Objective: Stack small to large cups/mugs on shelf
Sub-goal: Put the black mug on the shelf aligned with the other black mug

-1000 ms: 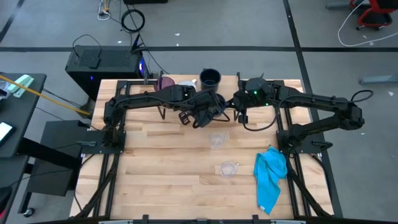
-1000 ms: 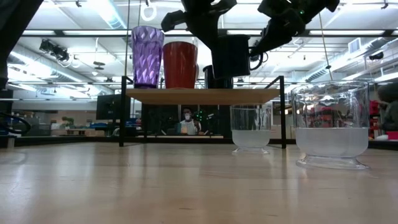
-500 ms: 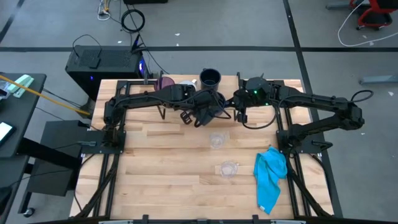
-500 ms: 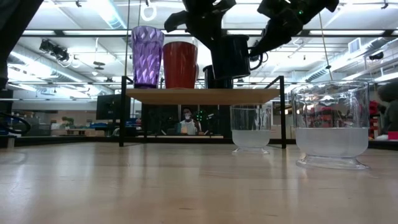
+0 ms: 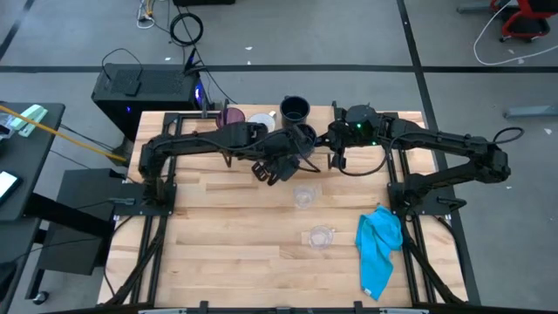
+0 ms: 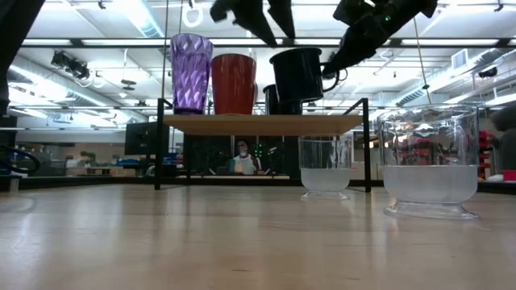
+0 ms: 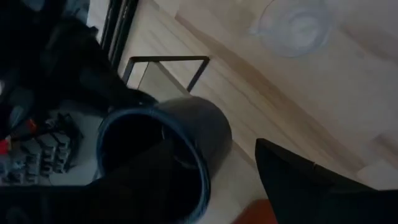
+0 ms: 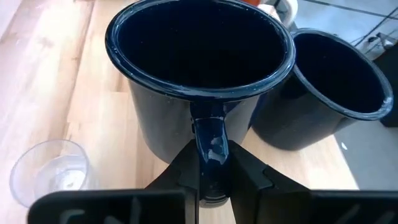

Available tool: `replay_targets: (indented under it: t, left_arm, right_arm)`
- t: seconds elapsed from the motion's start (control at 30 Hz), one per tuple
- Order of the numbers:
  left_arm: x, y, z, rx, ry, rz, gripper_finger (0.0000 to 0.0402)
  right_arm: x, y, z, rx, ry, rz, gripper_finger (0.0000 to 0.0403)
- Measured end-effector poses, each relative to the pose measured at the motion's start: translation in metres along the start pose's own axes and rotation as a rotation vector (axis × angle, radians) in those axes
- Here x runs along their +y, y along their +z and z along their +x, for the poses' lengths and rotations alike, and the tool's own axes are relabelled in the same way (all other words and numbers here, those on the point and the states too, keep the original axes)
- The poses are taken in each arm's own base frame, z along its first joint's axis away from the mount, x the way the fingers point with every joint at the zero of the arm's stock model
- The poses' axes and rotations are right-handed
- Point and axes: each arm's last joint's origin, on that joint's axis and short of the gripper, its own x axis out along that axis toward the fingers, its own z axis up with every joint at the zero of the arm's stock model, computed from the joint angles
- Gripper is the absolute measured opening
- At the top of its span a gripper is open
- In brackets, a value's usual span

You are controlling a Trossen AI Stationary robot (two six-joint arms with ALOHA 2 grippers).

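Note:
A purple tumbler point(image 6: 190, 72) and an orange-brown mug point(image 6: 233, 83) stand by their bases on the shelf point(image 6: 262, 123), at the table's far side. One navy mug point(image 5: 295, 109) stands at the shelf's back. A second navy mug point(image 8: 199, 81) hangs over the shelf with my right gripper point(image 8: 210, 168) shut on it. My left gripper point(image 6: 262, 16) is open just above and beside that mug and touches nothing. Two clear glasses point(image 5: 303, 195) point(image 5: 320, 235) stand on the table in front of the shelf. My right gripper pinches the navy mug's handle point(image 8: 210, 140) between its two fingers. The fingers come from the table's right, slanting a little downward. The mug point(image 6: 297, 74) is mouth up, slightly tilted, and lifted clear of the shelf plank.
A bright blue cloth point(image 5: 380, 249) lies crumpled near the table's right edge. The shelf's black wire legs point(image 6: 368, 145) stand beside the nearer glasses. A person shows in the room behind the shelf point(image 6: 242, 153).
My left gripper has opened, let go of the navy mug and risen above it, drawing back a little toward the table's near edge. The mug stays in my right gripper over the shelf and has tipped slightly.

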Motion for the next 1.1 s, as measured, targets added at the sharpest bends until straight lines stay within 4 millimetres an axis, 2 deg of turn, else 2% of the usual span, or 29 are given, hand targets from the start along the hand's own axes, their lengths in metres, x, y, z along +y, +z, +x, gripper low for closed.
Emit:
replay_targets:
  t: [0.2, 0.4, 0.53, 0.77, 1.1]
  left_arm:
    - [-0.001, 0.002, -0.044, -0.063, 0.077, -0.103, 0.0227]
    - [-0.006, 0.001, -0.090, -0.155, 0.132, -0.389, 0.0206]
    - [-0.008, -0.001, -0.114, -0.217, 0.167, -0.508, 0.0187]
    - [-0.017, -0.004, -0.146, -0.291, 0.175, -0.602, 0.0157]
    - [-0.023, -0.009, -0.163, -0.323, 0.166, -0.669, 0.0135]
  right_arm:
    - [0.001, 0.002, 0.000, -0.014, 0.005, 0.023, 0.0054]
    - [0.002, -0.003, 0.010, -0.051, -0.005, 0.053, 0.0054]
    - [0.005, -0.008, 0.017, -0.080, -0.011, 0.082, 0.0054]
    - [0.009, -0.021, 0.027, -0.087, -0.031, 0.140, 0.0054]
    - [0.010, -0.027, 0.033, -0.130, -0.074, 0.154, 0.0054]
